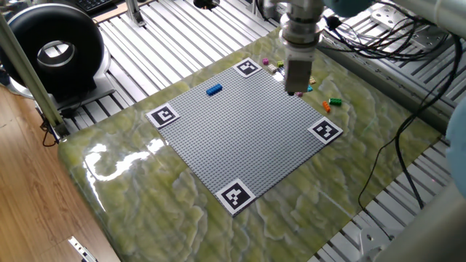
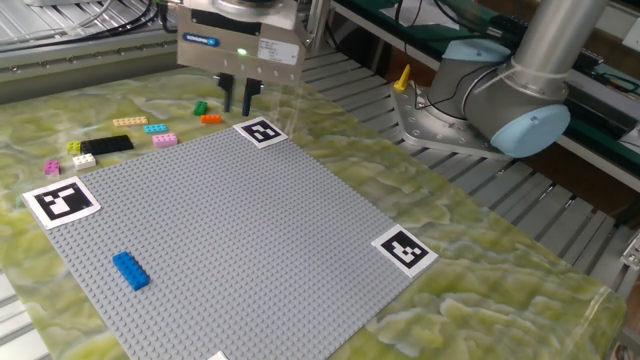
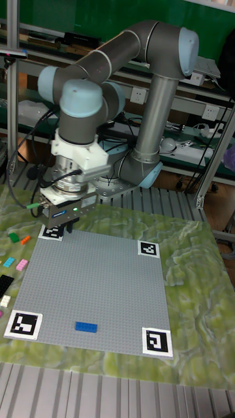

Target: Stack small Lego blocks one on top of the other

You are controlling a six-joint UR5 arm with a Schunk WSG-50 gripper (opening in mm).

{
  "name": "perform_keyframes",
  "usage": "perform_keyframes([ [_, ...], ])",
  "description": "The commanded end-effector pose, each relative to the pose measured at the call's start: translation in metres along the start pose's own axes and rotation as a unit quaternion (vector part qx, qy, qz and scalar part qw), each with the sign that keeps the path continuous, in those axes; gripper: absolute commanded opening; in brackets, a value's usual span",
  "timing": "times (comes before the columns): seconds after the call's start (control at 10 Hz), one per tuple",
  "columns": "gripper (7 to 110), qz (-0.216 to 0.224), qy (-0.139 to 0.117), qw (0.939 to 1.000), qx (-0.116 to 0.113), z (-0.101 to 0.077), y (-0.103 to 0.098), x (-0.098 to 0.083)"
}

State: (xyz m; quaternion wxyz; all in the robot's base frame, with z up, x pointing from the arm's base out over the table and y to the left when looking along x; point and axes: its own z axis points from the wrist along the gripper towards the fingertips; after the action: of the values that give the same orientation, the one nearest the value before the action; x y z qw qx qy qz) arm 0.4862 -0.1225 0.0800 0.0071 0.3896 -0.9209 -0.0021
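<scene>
The bright blue brick (image 1: 213, 89) (image 2: 130, 270) (image 3: 85, 326) lies alone on the grey baseplate (image 2: 240, 230), near one marker corner. Off the plate's edge, a pink brick (image 2: 165, 139) (image 3: 23, 264) rests on the mat among other loose bricks. My gripper (image 2: 237, 100) (image 1: 295, 91) (image 3: 59, 229) hangs above that edge of the plate, close to the orange brick (image 2: 210, 119) and a corner marker (image 2: 261, 131). Its fingers are apart and hold nothing. In the one fixed view the gripper partly hides the pink brick.
Green (image 2: 200, 108), cyan (image 2: 154, 128), yellow, white and black (image 2: 112, 144) pieces and a tiny magenta one (image 2: 52, 167) lie along the same mat edge. Fiducial markers sit at the plate's corners. The arm's base (image 2: 470, 100) stands beyond the mat.
</scene>
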Motion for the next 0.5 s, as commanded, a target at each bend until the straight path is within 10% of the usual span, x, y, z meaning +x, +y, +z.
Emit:
perform_keyframes([
  [0.0,22,-0.041,-0.038,0.9984,0.0,0.018,-0.023,0.02],
  [0.4,22,-0.121,-0.067,0.9898,0.034,0.04,-0.054,0.006],
])
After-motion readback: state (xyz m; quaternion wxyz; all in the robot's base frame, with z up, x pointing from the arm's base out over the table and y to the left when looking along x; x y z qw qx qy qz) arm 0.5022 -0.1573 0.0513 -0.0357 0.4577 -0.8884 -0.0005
